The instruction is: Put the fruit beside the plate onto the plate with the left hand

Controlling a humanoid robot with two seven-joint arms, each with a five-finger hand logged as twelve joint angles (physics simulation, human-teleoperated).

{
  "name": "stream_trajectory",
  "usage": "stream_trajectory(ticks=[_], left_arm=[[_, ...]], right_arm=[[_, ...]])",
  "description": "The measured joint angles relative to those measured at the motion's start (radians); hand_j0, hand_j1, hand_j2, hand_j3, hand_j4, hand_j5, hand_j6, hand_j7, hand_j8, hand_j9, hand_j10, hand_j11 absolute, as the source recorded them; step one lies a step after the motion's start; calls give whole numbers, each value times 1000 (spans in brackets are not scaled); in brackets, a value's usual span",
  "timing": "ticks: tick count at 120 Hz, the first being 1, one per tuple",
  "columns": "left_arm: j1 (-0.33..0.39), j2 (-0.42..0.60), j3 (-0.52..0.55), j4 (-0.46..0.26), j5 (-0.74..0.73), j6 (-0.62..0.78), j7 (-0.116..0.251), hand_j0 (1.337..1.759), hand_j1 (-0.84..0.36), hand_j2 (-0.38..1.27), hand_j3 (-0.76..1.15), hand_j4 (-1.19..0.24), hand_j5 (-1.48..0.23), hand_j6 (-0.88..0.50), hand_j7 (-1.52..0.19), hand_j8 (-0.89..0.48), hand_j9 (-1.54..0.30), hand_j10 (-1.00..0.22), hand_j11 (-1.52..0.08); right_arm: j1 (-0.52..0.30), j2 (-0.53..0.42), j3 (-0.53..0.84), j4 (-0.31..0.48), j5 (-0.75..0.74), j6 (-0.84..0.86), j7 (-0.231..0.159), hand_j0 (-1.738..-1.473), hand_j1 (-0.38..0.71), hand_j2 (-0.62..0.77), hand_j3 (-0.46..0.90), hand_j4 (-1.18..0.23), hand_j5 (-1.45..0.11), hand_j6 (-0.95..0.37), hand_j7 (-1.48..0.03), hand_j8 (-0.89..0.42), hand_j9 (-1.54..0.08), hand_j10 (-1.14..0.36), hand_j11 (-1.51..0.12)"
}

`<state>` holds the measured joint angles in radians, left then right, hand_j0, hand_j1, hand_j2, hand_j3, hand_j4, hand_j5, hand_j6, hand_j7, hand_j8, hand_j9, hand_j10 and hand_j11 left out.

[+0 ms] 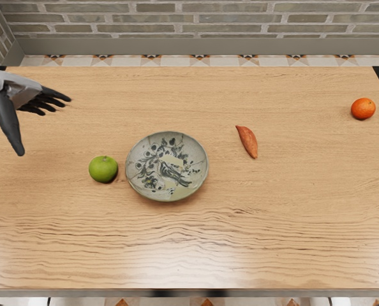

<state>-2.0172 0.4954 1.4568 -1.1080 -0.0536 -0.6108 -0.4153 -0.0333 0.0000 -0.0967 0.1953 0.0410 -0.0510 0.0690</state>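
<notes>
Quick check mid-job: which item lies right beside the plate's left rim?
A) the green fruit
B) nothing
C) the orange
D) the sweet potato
A: the green fruit sits just off the left rim of the plate, while the left hand hovers open, well apart from it.

i count one plate (167,166), one green apple (103,169), one sweet potato (247,141) and one orange (363,108) on my counter (240,242), with one hand (23,99) of mine in sight.
</notes>
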Motion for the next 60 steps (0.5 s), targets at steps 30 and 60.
stream_trajectory(ticks=[30,60], left_arm=[[11,-3,-10,18,6,0,-3,1658,345,1,0,-4,-5,-4,-5,-4,-5,-4,-5],[-105,-271,-8,42,37,0,27,1658,346,0,0,-4,-4,-4,-4,-3,-4,-3,-4]], right_arm=[[-5,0,1,0,0,-1,0,-1658,-335,-2,0,-12,-15,-12,-15,-12,-15,-12,-15],[-6,0,2,0,0,-1,0,-1658,-335,-2,0,-12,-15,-12,-15,-12,-15,-12,-15]])
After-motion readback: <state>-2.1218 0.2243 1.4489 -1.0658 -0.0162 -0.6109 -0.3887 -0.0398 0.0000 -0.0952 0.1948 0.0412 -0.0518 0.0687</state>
